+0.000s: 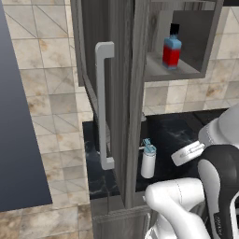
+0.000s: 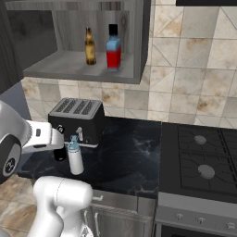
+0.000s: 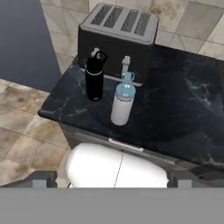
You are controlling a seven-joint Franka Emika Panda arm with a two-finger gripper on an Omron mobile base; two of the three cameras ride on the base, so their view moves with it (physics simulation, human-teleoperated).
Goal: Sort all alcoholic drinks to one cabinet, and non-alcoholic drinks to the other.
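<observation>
The amber beer bottle (image 2: 90, 46) and the red bottle with blue shoulders (image 2: 113, 48) stand side by side on the shelf of the open wall cabinet (image 2: 83, 69). The red bottle (image 1: 172, 49) is also in the left base view, beyond the cabinet's open door (image 1: 122, 93) with its pale bar handle (image 1: 103, 102). On the dark counter, the white teal-lidded bottle (image 3: 122, 103) and the all-black bottle (image 3: 94, 78) stand in front of a toaster (image 3: 118, 33). My gripper (image 3: 113, 178) hovers above and in front of them, open, with nothing between its fingertips.
A gas stove (image 2: 199, 162) sits to the right of the marble counter (image 2: 129, 152). The counter's front edge (image 3: 109, 140) drops to a tiled floor (image 3: 26, 131). The open cabinet door juts out over the counter's left part. A dark blue wall panel (image 1: 18, 116) stands at the left.
</observation>
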